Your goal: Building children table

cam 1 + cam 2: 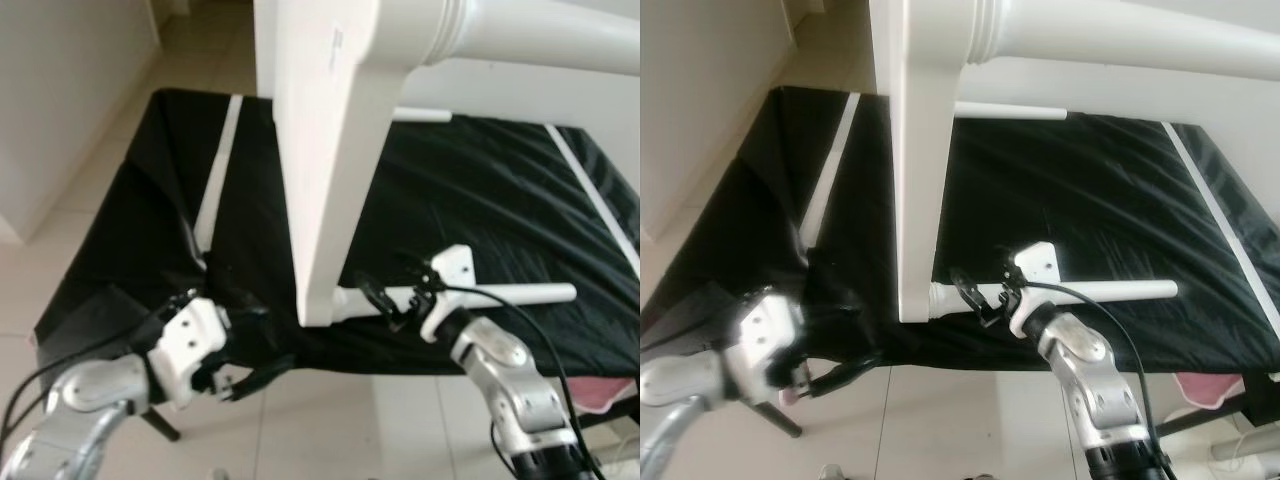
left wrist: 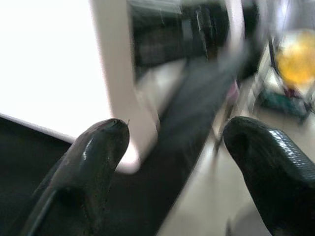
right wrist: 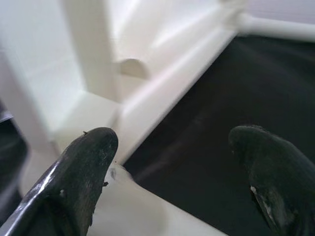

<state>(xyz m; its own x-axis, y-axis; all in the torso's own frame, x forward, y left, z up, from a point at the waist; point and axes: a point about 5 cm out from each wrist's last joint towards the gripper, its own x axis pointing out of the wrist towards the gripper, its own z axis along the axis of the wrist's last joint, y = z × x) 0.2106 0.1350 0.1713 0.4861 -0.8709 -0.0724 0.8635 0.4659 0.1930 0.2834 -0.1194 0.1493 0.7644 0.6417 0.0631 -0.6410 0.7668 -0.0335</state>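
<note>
The white table panel (image 1: 325, 180) stands on its edge on the worktop (image 1: 500, 200), which has a black cloth over it. The panel's top is cut off by the picture. A fat white leg (image 1: 540, 35) sticks out from it up high, and another white leg is joined to its bottom corner. The right tool (image 1: 385, 298) is at that lower leg, fingers apart, not clamped. The left tool (image 1: 255, 375) hangs past the worktop's front edge (its view is blurry), fingers apart too, holding nothing.
</note>
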